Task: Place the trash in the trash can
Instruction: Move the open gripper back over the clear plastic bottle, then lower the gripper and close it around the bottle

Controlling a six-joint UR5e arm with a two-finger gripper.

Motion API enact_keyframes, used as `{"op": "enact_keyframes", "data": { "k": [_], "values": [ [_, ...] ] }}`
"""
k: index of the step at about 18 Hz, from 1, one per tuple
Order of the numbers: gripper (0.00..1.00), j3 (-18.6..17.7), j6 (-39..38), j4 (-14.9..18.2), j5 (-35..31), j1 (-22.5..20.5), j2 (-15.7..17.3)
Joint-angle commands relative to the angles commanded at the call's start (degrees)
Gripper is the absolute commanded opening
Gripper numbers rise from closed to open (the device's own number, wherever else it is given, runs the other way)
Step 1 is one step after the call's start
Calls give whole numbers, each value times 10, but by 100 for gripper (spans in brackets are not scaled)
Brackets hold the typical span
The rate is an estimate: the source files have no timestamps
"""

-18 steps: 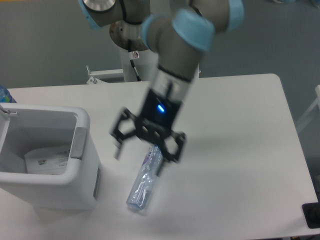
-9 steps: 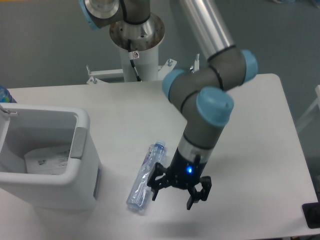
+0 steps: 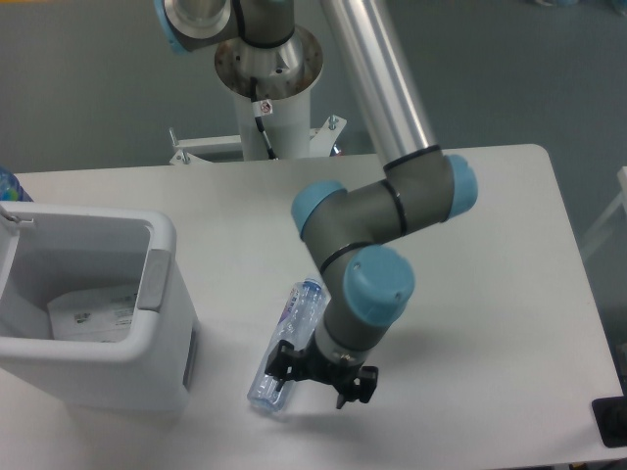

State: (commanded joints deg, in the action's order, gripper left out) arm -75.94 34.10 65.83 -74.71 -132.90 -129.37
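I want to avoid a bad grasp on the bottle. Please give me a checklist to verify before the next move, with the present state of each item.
1. Gripper is open: ok, its fingers are spread.
2. Bottle sits between the fingers: cannot tell; the gripper is at the bottle's lower end, partly hidden by the wrist.
3. Bottle lies flat on the table: ok.
4. Paper packet is already inside the trash can: ok.
5. Trash can has room for the bottle: ok; only the packet is visible inside.
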Motion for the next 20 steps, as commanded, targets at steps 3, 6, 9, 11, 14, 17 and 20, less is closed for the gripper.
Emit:
{"op": "enact_keyframes", "data": {
  "k": [3, 6, 9, 11, 14, 17, 20],
  "values": [
    [100, 0, -1, 0, -2, 11, -12],
    [100, -5, -5, 1, -2, 19, -18],
    [100, -6, -7, 2, -16, 24, -25],
    [87, -6, -7, 6, -25, 24, -26],
    [62, -3, -10, 10, -25, 25, -26],
    [38, 1, -12, 9, -25, 24, -24],
    [19, 7, -12, 9, -25, 24, -19]
  ]
}}
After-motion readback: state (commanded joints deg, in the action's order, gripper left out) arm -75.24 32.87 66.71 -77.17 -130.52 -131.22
